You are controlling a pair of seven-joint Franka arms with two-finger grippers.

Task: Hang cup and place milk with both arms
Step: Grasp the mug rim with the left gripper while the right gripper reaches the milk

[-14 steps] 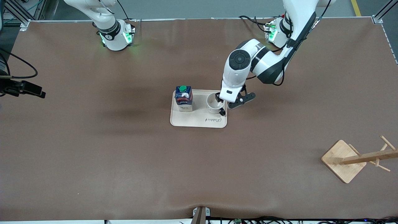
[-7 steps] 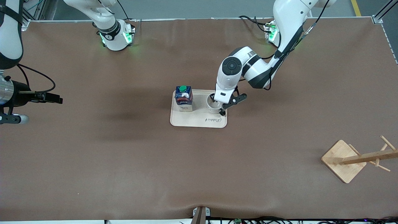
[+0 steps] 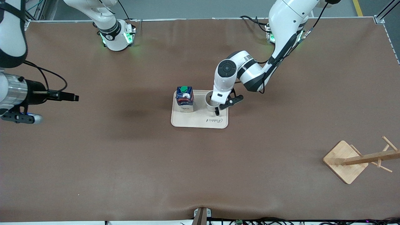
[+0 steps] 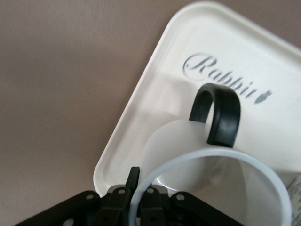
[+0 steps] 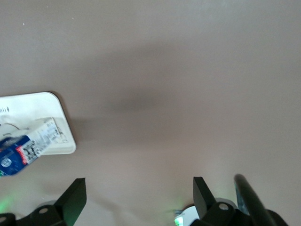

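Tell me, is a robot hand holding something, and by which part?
The left gripper grips the cup's rim on the tray. The right gripper is open, holding nothing.

arms [image 3: 282,22]: white shells | black joints, cables | bases lit green

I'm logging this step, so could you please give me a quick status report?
Left claw down at the cup rim on the tray. Right claw open over bare table, toward the right arm's end. Milk upright beside cup, untouched. Nothing in the way.
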